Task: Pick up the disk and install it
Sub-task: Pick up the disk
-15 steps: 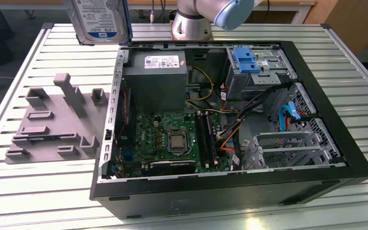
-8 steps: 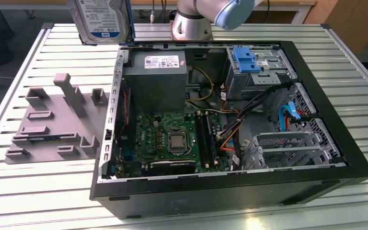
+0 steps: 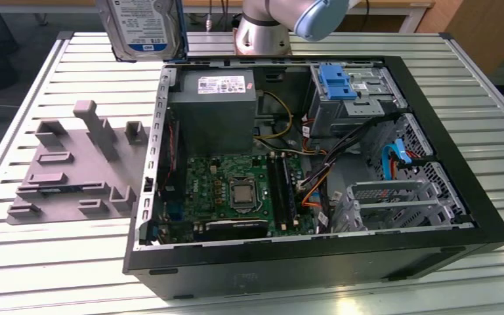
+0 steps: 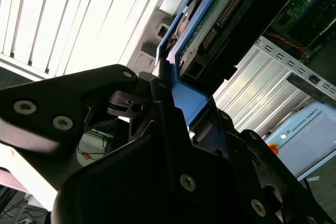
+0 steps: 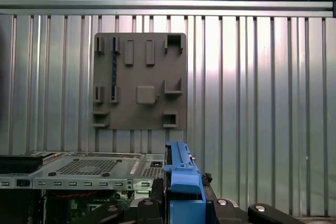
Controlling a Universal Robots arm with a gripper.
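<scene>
The disk, a silver drive with a white-and-blue label and a blue rail frame, hangs in the air above the table's far side, just beyond the open computer case toward the exterior view's left. In the second wrist view my gripper is shut on the blue rail at the end of the disk, whose circuit-board side faces the camera. The first wrist view looks straight down past the disk's blue rail, held between the black fingers.
Inside the case are a grey power-supply box, the motherboard, loose cables and a drive bay holding a blue bracket. A grey fixture plate with upright blocks lies on the slatted table at the exterior view's left. The arm's base stands behind the case.
</scene>
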